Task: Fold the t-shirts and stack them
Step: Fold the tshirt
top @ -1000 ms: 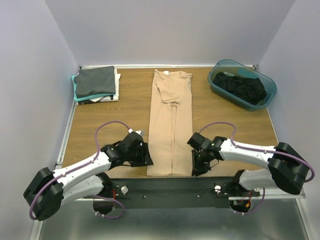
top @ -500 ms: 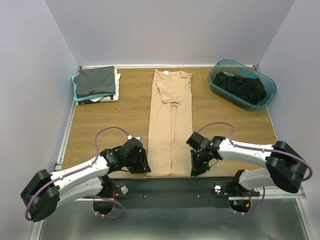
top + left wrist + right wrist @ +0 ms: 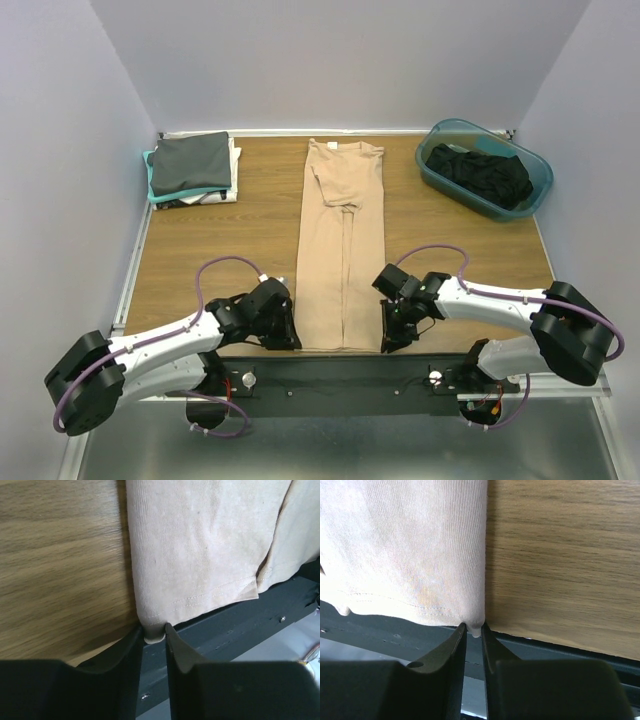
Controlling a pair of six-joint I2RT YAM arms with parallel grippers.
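The left gripper and the right gripper each pinch one near hem corner of the tan t-shirt.

1. We see a wood-grain tabletop, mid-brown, with darker streaks running from left to right.
2. 3 plain walls of pale lavender-grey close it in: the back wall, the left wall and the right wall.
3. A light metal rail edges the tabletop on the left and along the far side.
4. A black strip runs along the near edge, with a dull grey metal surface below it.
5. The light falls soft and even across the wood.
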